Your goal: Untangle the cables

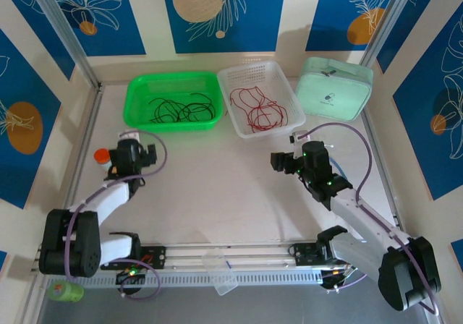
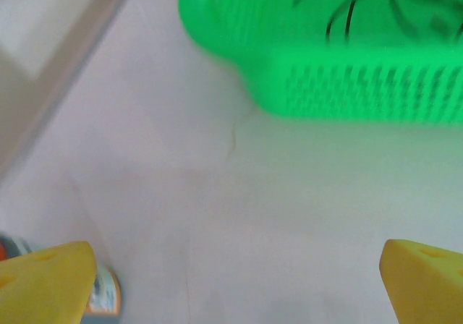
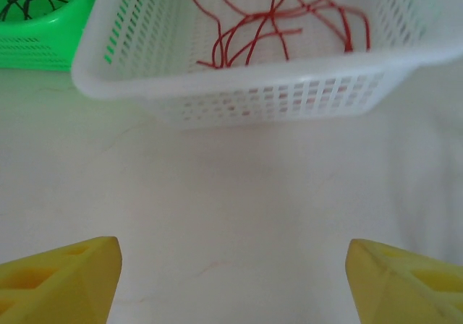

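Black cables lie in the green basket, ahead and right of the left gripper; red cables in the white basket, straight ahead of the right gripper. Both grippers' fingers stand wide apart, empty

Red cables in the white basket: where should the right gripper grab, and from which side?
Probably pinch the red cables where strands bunch and arch by the near wall of the white basket, coming down from above: its walls block a sideways approach. The open right gripper faces them.
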### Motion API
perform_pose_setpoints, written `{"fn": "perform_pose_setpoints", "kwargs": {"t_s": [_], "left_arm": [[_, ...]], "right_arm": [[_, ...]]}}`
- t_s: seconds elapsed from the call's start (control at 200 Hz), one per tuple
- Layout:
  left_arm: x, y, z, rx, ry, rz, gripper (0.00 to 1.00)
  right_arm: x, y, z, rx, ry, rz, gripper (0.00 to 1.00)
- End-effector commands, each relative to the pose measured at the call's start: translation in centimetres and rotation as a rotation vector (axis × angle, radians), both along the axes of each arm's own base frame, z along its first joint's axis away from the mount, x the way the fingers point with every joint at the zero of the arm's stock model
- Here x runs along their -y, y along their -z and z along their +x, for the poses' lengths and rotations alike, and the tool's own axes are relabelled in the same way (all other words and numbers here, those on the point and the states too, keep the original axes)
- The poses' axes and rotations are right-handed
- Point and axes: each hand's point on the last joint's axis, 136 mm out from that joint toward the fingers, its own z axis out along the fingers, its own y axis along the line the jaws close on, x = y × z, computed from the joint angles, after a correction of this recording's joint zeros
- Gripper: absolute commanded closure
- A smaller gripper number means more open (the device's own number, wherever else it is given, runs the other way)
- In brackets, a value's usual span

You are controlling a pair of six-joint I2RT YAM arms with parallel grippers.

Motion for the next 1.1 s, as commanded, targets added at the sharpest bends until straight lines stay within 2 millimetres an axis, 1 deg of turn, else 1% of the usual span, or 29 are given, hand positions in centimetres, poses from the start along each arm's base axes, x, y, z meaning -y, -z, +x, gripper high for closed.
{"fn": "perform_pose_setpoints", "kwargs": {"t_s": [0.0,0.02,0.055,0.105,0.14,0.185,0.205,0.24,0.26,0.31,0.33,0.375,0.405,0.455,0.495,0.505,0.53,0.555,0.6,0.615,0.625,0.64,0.695,0.73,0.795,0.83,0.945,1.04,1.096], "left_arm": [[-0.2,-2.6,2.0,0.237,-0.006,0.012,0.0],[0.0,-2.7,2.2,0.245,0.0,0.006,0.0],[0.8,-2.6,2.4,0.246,0.054,-0.006,0.0],[1.5,-3.2,2.9,0.307,0.096,-0.007,0.0],[1.6,-2.7,3.0,0.31,0.101,-0.009,0.0],[1.5,-1.7,3.2,0.309,0.095,-0.01,0.0],[1.9,-1.7,3.3,0.329,0.122,-0.01,0.0],[3.0,-0.6,3.2,0.307,0.188,-0.021,0.0],[3.2,-0.7,3.4,0.323,0.202,-0.018,0.02],[3.4,-0.9,3.6,0.342,0.211,-0.017,0.0],[3.3,-0.4,3.5,0.305,0.206,-0.025,0.0],[3.0,-0.1,4.0,0.268,0.187,-0.027,0.0],[3.0,-0.2,4.5,0.265,0.188,-0.02,0.0],[3.4,0.2,4.8,0.226,0.21,-0.027,0.0],[3.5,0.1,4.8,0.239,0.217,-0.026,0.0],[3.5,0.1,4.8,0.242,0.216,-0.023,0.0],[3.5,0.1,4.8,0.24,0.216,-0.024,0.0],[3.5,0.2,4.8,0.233,0.214,-0.028,0.0],[3.5,0.0,4.8,0.243,0.216,-0.022,0.0],[3.4,0.0,4.8,0.244,0.214,-0.022,0.0],[3.4,0.1,4.8,0.241,0.213,-0.023,0.0],[3.4,0.1,4.8,0.238,0.212,-0.024,0.0],[3.4,0.0,4.8,0.243,0.212,-0.021,0.0],[3.4,0.1,4.7,0.238,0.213,-0.023,0.0],[3.5,0.1,4.8,0.238,0.218,-0.021,0.0],[3.6,0.1,4.8,0.236,0.223,-0.023,0.0],[4.0,0.1,4.9,0.231,0.25,-0.024,0.0],[4.9,0.3,5.1,0.217,0.304,-0.03,0.0],[5.0,0.3,5.1,0.216,0.307,-0.031,0.0]], "right_arm": [[1.3,0.2,2.3,0.151,-0.005,-0.148,0.18],[1.5,0.8,2.4,0.15,-0.004,-0.155,0.18],[1.8,1.4,2.7,0.16,0.002,-0.162,0.19],[1.9,2.1,3.2,0.187,-0.002,-0.153,0.19],[2.0,2.6,3.4,0.203,-0.006,-0.141,0.19],[2.1,2.1,4.0,0.25,-0.008,-0.147,0.21],[2.0,2.2,4.1,0.258,-0.02,-0.148,0.21],[2.0,1.6,4.6,0.3,-0.029,-0.125,0.21],[2.2,1.4,4.8,0.318,-0.026,-0.113,0.21],[2.7,1.6,5.4,0.327,-0.019,-0.126,0.22],[2.8,1.6,5.7,0.329,-0.023,-0.121,0.22],[3.2,2.2,6.1,0.32,-0.042,-0.092,0.23],[3.8,2.3,6.6,0.324,-0.014,-0.065,0.22],[5.7,2.9,7.0,0.271,0.05,-0.017,0.22],[6.5,3.0,7.1,0.271,0.037,0.055,0.23],[6.6,3.5,7.2,0.261,0.039,0.067,0.23],[7.0,3.5,7.8,0.281,0.052,0.099,0.23],[7.2,4.0,8.0,0.252,0.057,0.115,0.21],[7.9,5.0,8.6,0.114,0.088,0.108,0.16],[8.1,4.4,9.2,0.135,0.106,0.09,0.12],[8.0,4.3,9.4,0.159,0.112,0.077,0.06],[7.9,4.3,9.4,0.184,0.13,0.059,0.0],[8.5,5.0,9.2,0.144,0.164,0.048,0.01],[8.5,4.5,9.4,0.162,0.16,0.052,0.01],[8.4,4.9,9.2,0.147,0.165,0.042,0.01],[8.4,4.6,9.3,0.165,0.162,0.046,0.01],[8.4,4.7,9.3,0.161,0.165,0.041,0.01],[8.4,4.7,9.3,0.159,0.164,0.041,0.01],[8.4,4.7,9.2,0.161,0.164,0.041,0.01]]}}
